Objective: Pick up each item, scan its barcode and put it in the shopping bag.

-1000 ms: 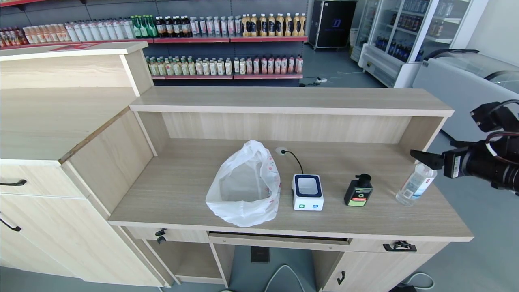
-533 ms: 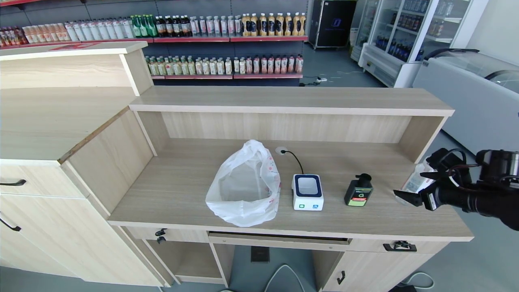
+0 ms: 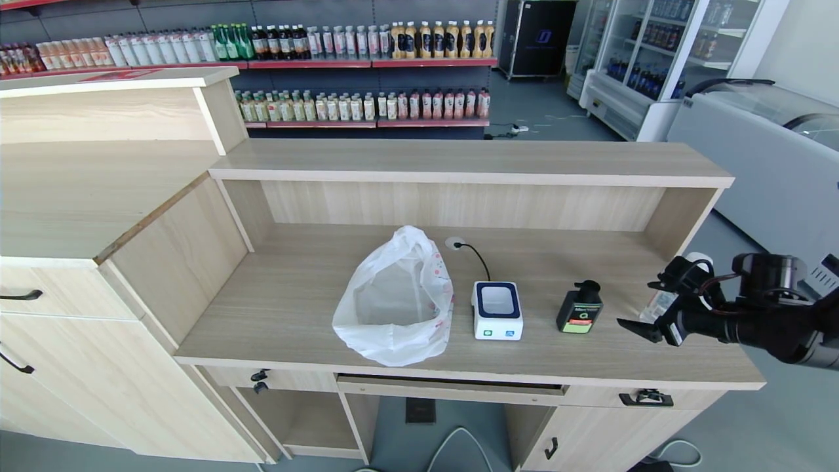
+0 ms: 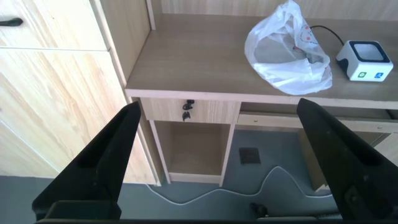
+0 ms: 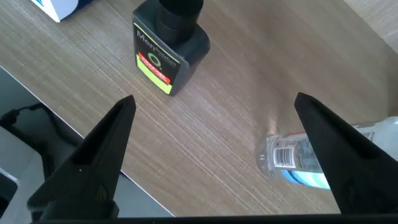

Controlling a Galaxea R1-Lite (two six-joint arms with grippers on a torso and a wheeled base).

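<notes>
On the wooden counter (image 3: 308,288) a white shopping bag (image 3: 396,301) stands open, with the barcode scanner (image 3: 497,310) to its right. Further right stands a black pump bottle (image 3: 580,308), then a clear bottle (image 3: 657,303) with a blue label, partly hidden behind my right gripper (image 3: 636,303). That gripper hovers open over the counter's right end. The right wrist view has the black pump bottle (image 5: 169,53) and the clear bottle (image 5: 298,160) below my open right gripper (image 5: 214,99). My left gripper (image 4: 217,106) is open, above counter height in front of the counter, facing the bag (image 4: 287,50) and scanner (image 4: 365,60).
A raised shelf (image 3: 459,164) overhangs the back of the counter, and side walls close it in left and right. The scanner's cable (image 3: 475,257) runs to a hole behind it. A keyboard tray (image 3: 452,387) and drawers sit under the front edge.
My right gripper has come down and toward the left, from above the clear bottle to in front of it, near the counter top. The items on the counter have stayed put.
</notes>
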